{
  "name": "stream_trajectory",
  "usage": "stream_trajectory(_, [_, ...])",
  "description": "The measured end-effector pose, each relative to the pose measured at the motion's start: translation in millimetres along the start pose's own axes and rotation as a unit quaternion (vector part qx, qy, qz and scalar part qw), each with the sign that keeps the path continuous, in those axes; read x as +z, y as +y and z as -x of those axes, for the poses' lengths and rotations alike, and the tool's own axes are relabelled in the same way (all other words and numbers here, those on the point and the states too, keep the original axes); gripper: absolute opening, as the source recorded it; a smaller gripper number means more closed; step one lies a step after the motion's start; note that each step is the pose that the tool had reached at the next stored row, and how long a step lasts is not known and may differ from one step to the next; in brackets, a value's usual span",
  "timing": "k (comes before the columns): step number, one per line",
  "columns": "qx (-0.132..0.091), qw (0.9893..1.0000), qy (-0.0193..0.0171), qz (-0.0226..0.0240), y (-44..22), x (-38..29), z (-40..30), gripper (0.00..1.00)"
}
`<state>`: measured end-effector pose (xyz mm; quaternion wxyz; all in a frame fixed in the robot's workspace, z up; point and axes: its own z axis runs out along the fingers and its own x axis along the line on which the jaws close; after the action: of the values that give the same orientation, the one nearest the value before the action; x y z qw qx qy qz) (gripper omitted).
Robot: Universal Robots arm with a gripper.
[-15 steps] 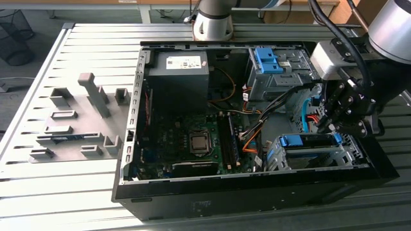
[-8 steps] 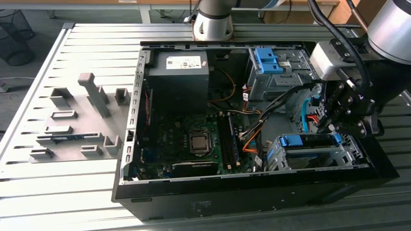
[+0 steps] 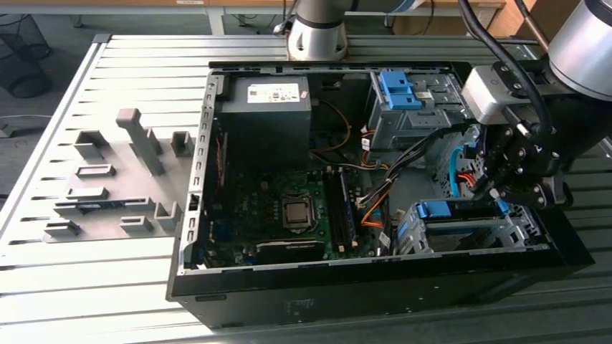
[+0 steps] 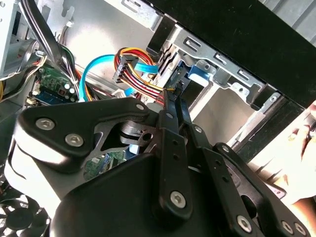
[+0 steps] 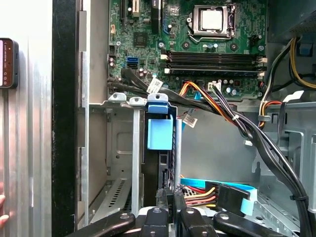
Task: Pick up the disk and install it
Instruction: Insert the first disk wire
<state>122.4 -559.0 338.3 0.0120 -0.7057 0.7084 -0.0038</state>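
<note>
Working inside the open black computer case lying on the ribbed grey metal tabletop. Found the disk, a flat drive with a light-blue plastic tab and rails, standing on edge in a slot of the silver sheet-metal drive cage at the case's front corner, on the exterior view's right.

Hanging just above that cage: black jaws, pressed together, tips right by the blue tab in the second wrist view. Nothing visible between them. Cannot tell whether touching the drive or merely beside it.

Judged as the seating stage: drive in its slot, full depth not confirmed.

To do this well:
- Press straight down along the slot, on the drive's edge or tab, never at an angle against the cage wall.
- Keep both blue rails in their guides; stop if one side rides higher.
- Steer clear of the red, yellow and orange cable bundle and the flat blue data cable close beside the jaws.
- Mind the person's hand near the case edge.
</note>
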Motion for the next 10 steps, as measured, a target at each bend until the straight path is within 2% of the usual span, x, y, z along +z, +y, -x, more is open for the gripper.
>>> stream_trajectory(10, [0.003,1.0000,0.0000,0.0000,0.1,2.4,-1.2,0.16])
